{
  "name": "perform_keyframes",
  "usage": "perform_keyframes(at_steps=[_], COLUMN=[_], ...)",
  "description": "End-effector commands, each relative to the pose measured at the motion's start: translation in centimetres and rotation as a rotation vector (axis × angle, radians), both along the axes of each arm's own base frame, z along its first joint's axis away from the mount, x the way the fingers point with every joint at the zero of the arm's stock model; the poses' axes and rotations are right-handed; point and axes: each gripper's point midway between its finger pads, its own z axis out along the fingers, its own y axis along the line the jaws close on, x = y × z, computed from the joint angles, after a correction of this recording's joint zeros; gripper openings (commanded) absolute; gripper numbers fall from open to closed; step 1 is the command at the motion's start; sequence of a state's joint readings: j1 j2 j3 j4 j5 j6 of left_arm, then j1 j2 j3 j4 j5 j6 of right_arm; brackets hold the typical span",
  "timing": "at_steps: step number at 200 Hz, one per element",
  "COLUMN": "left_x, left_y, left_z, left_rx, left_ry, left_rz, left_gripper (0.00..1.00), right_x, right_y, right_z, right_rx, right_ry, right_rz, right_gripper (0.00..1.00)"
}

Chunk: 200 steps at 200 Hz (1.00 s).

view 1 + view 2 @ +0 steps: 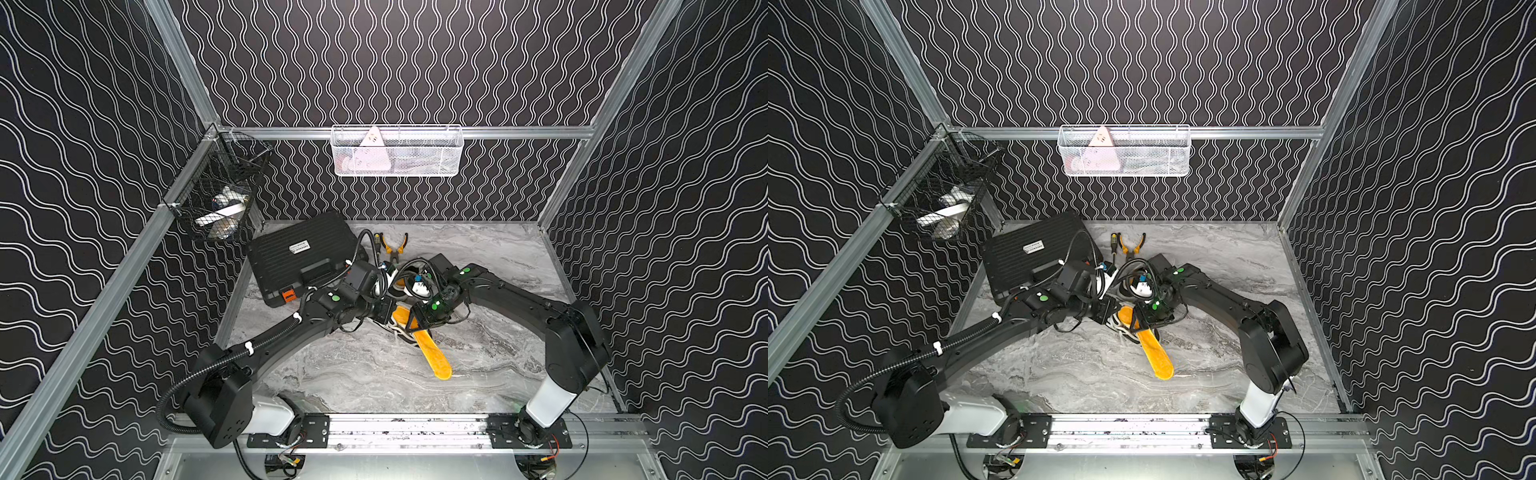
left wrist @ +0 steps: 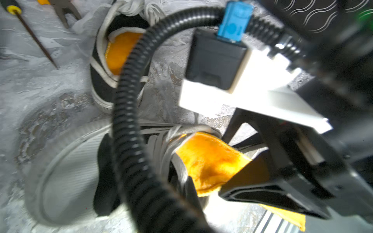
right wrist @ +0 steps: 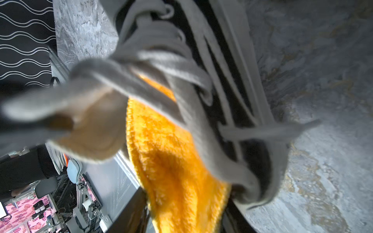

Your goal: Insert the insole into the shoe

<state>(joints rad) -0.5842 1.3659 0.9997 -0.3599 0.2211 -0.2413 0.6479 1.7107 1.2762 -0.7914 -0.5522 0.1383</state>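
1. Current state: the shoe is held above the tabletop between the two arms. The insole is only part-way in. One end sits under the laces, and most of its length sticks out of the opening into the air.
2. Grip state: the right fingers are clamped on the insole just outside the shoe opening. The left fingers are closed at the shoe. What they pinch cannot be told from these views.
3. Risk of buckling: the insole is soft and shows a crease at the opening. A push from a grip behind that crease is likely to fold it rather than feed it forward.
4. Risk of snagging: the laces cross the opening directly over the insole. The leading edge can catch under them and bunch up.
5. Risk of shoe shift: if the left hold is weak, the push can slide or roll the shoe. It would move toward the second shoe and the pliers behind it.
6. Risk of collision: both wrists work close together over the opening, and a cable hangs across the work area. A wide re-grip can bring them into contact.
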Motion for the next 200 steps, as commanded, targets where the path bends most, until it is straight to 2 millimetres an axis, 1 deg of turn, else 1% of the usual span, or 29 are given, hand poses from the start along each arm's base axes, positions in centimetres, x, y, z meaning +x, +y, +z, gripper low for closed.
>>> perform_keyframes(at_steps=[1,19,41,58,80,108,133,165,181,200], left_x=[1.3,1.3,0.7,0.6,-0.1,-1.0,-1.7,-1.5,-1.5,-1.3], left_y=[0.2,-0.3,-1.1,-1.5,-2.1,-2.7,-3.1,-2.9,-3.0,-2.8], left_z=[1.3,1.4,0.9,0.7,0.9,1.0,1.3,0.9,0.8,0.4], left_rx=[0.004,-0.013,-0.029,-0.044,-0.067,-0.065,-0.073,-0.057,-0.071,-0.069], left_ry=[-0.098,-0.119,-0.095,-0.097,-0.094,-0.105,-0.112,-0.095,-0.087,-0.072], left_rz=[0.023,-0.006,-0.054,-0.052,-0.084,-0.126,-0.157,-0.139,-0.130,-0.102], left_gripper=[0.00,0.00,0.00,0.00,0.00,0.00,0.00,0.00,0.00,0.00], right_x=[-0.2,-0.9,-1.3,-1.4,-0.6,0.2,0.9,2.4,3.4,3.7], right_y=[0.9,0.9,0.6,1.0,1.1,1.9,1.9,2.1,2.6,3.6], right_z=[1.0,0.4,-0.6,-0.3,-0.3,0.3,-0.4,-1.2,-1.2,-0.9], right_rx=[0.079,0.092,0.074,0.093,0.079,0.095,0.055,0.003,0.001,0.010], right_ry=[-0.010,0.031,0.058,0.070,0.051,0.048,0.043,0.018,-0.007,-0.033], right_rz=[0.008,0.005,-0.002,-0.002,-0.023,-0.026,-0.020,-0.028,-0.043,-0.039], right_gripper=[0.50,0.50,0.50,0.49,0.49,0.49,0.50,0.50,0.51,0.57])
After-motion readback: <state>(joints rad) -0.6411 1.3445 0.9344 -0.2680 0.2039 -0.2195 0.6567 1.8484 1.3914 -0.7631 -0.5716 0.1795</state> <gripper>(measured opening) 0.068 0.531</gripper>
